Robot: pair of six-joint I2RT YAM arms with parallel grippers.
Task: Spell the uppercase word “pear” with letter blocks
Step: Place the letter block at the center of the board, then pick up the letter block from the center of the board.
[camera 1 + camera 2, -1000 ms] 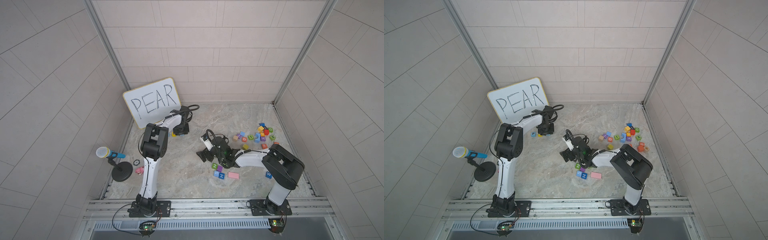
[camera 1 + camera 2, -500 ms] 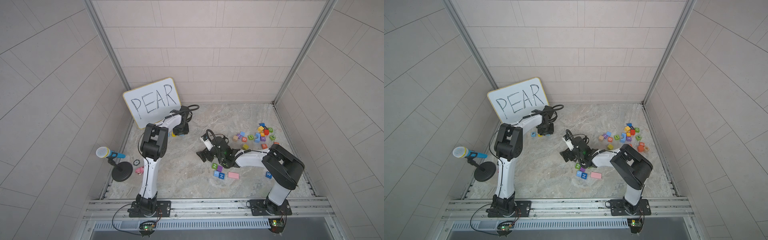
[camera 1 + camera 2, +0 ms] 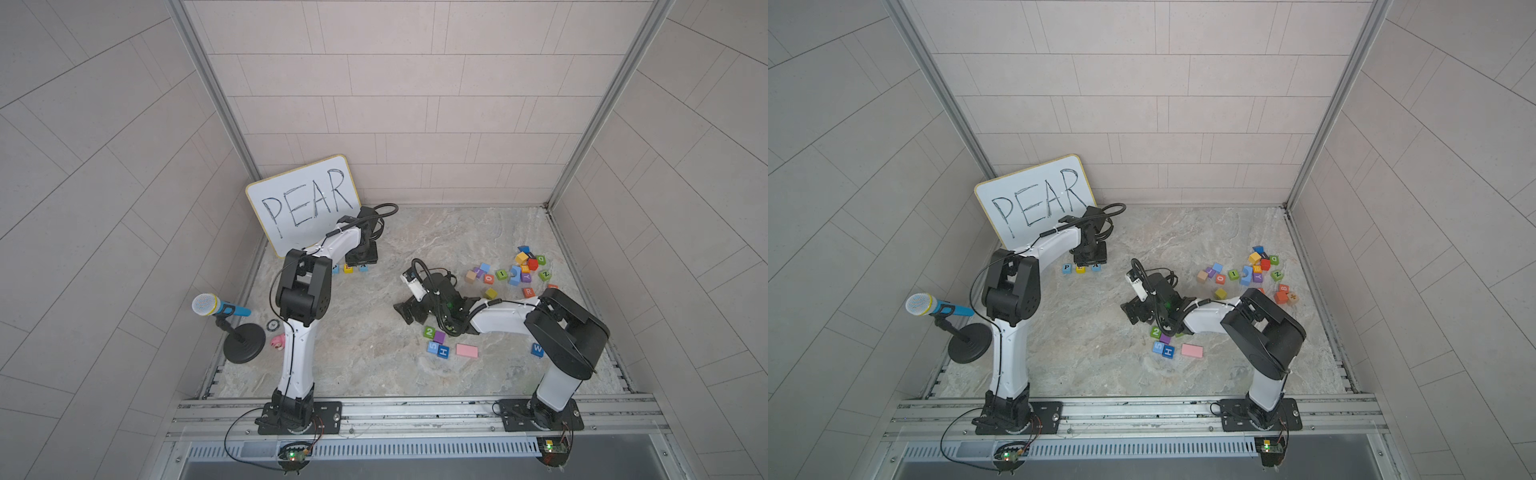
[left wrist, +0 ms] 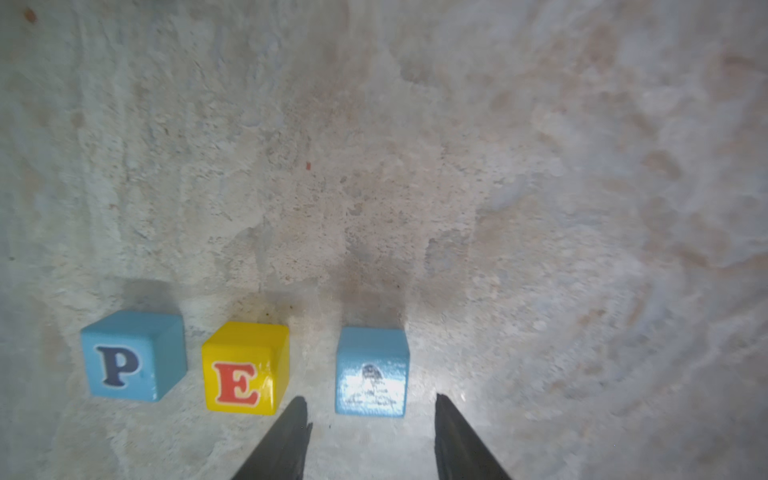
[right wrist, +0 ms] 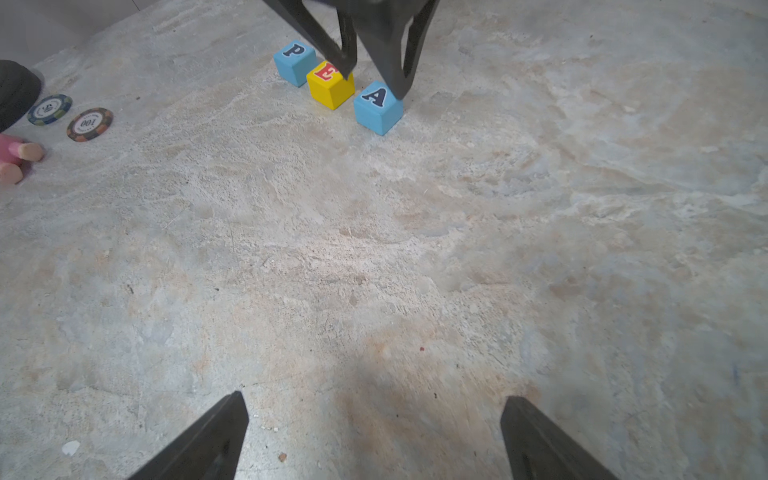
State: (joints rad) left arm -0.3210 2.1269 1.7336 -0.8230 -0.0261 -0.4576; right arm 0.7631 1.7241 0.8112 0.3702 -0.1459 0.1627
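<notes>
three letter blocks (image 3: 1080,269) stand in a row near the whiteboard (image 3: 303,203): p block (image 4: 133,357), e block (image 4: 245,370), a block (image 4: 370,370). one r block (image 3: 528,292) lies well apart in the loose pile (image 3: 515,270). they are likely light, stiff and slick-painted (best pinched across opposite flat sides). the left gripper (image 4: 370,399) straddles the a block, jaws parted, holding nothing. the right gripper (image 5: 374,405) gapes wide, empty.

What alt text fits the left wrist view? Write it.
Three letter cubes sit in a row on a mottled stone surface: light blue P, yellow E, light blue A. The left gripper's fingertips flank the A, a gap showing each side.
</notes>
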